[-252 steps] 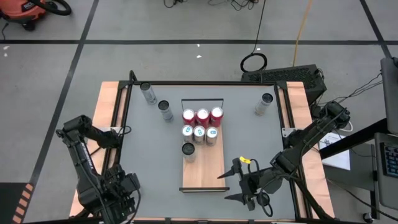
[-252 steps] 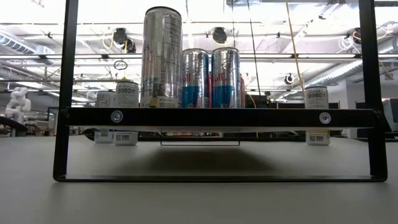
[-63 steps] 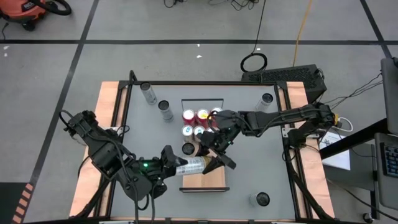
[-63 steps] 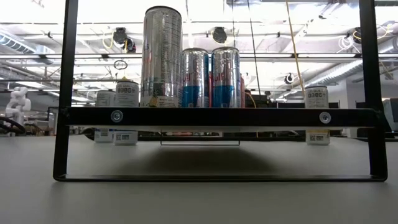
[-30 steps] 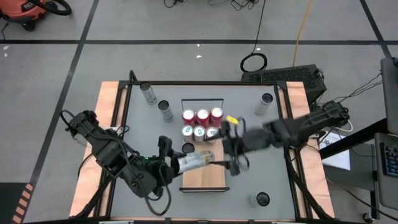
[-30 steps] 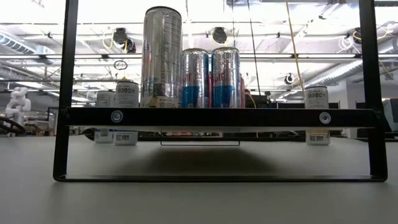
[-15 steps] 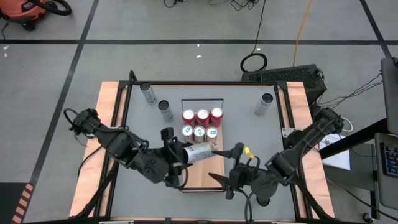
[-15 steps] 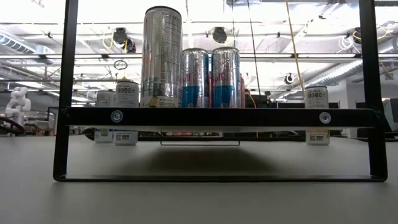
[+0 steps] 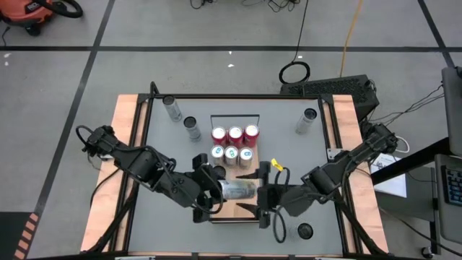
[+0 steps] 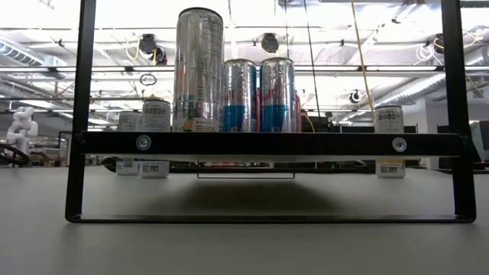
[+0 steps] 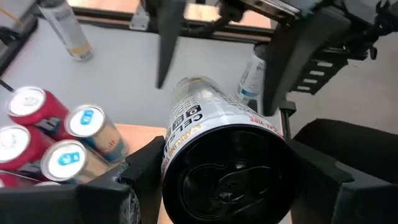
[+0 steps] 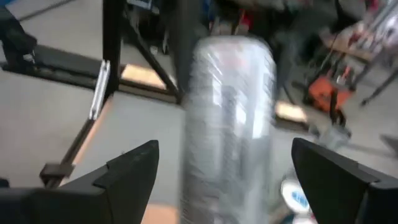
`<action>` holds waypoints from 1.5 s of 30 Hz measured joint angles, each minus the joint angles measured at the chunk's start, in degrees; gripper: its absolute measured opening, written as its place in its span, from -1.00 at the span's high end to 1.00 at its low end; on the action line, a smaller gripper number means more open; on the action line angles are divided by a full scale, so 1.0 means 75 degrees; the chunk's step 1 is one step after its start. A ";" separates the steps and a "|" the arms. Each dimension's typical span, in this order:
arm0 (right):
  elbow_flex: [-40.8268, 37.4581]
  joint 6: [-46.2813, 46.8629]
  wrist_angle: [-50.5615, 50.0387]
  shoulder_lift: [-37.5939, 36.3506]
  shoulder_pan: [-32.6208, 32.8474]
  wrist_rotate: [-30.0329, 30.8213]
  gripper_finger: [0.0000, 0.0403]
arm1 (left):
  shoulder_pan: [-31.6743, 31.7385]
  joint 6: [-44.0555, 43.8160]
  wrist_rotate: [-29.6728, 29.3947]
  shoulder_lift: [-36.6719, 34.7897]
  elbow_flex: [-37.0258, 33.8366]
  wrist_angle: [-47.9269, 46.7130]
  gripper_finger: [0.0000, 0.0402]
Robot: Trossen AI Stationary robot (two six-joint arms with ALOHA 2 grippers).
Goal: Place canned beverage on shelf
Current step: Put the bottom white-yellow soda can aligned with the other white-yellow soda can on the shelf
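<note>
Shelf [image 9: 249,206], near its railless end, is partly hidden by both grippers. Left gripper [image 9: 216,189] clamps the silver can [image 9: 238,189] sideways between its fingers. Right gripper [image 9: 254,191] fingers are spread at the can's far end; contact is unclear.

Grey floor [image 9: 72,72] crossed by dark tape lines [image 9: 216,48]; an orange vacuum [image 9: 29,11] stands at its corner.

Robotics lab — taped concrete floor [image 9: 180,65], exposed ceiling ducts [image 10: 397,92], floor cables [image 9: 294,71]
</note>
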 joint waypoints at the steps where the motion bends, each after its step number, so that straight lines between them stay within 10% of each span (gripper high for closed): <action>1: -0.0001 0.0233 -0.0140 0.0004 -0.0062 -0.0054 -0.62 | 0.0007 -0.0028 0.0060 0.0011 0.0000 -0.0027 -0.27; 31: -0.0001 0.1497 -0.0936 0.0086 -0.0906 -0.2260 -0.05 | 0.0472 0.1114 0.0785 0.0456 0.0003 0.0014 -0.27; 45: -0.0001 0.1475 -0.1208 0.0089 -0.1246 -0.2527 -0.58 | 0.0560 0.1411 0.0712 0.0448 0.0003 0.0067 -0.27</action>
